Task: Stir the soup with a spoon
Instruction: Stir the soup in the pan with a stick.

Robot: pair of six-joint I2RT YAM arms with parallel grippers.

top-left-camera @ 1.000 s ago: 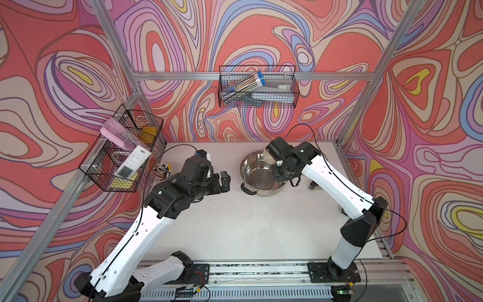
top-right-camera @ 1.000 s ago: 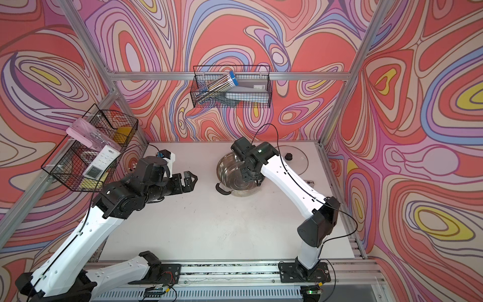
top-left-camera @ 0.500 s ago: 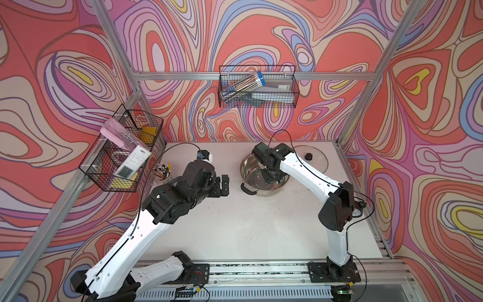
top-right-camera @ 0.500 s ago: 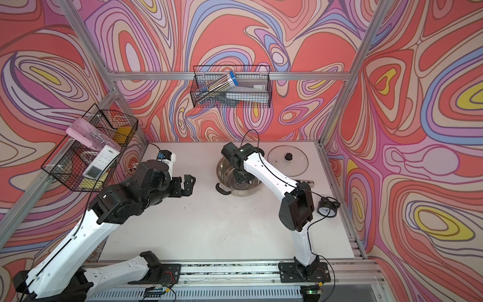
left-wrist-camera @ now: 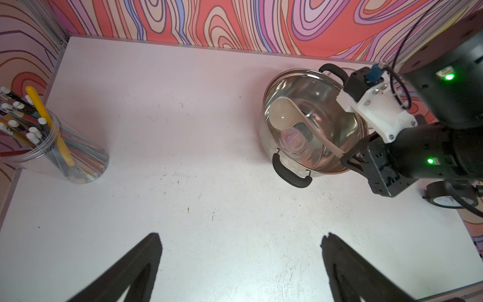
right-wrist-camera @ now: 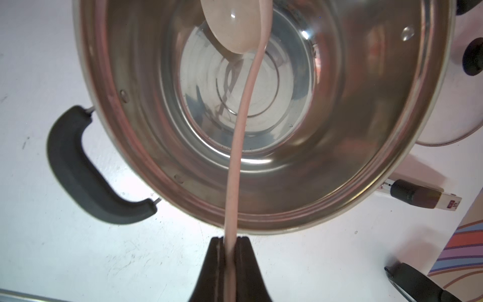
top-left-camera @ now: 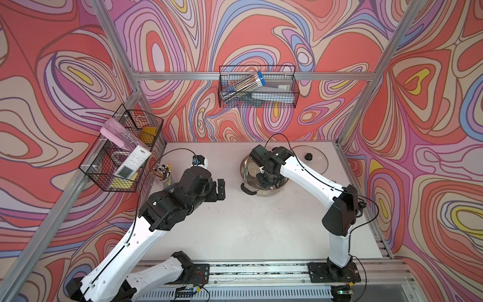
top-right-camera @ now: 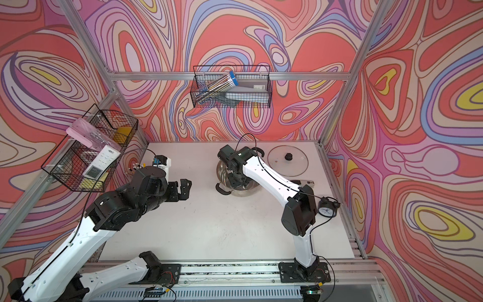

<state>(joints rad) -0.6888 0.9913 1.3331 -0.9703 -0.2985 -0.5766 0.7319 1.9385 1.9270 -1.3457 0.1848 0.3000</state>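
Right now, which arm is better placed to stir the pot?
Right. The right gripper is shut on the spoon by its handle, with the bowl inside the steel pot. The left gripper is open and empty, away from the pot.

Cut off at frame edge, right wrist view: spoon point(right-wrist-camera: 235, 28) bowl, lid point(right-wrist-camera: 454, 109). Hidden under right arm point(top-left-camera: 308, 177) at centre of both top views: spoon handle, half of pot point(top-left-camera: 262, 193). Partly behind elbow, centre right of a top view: clock point(top-right-camera: 326, 210), dial unreadable.
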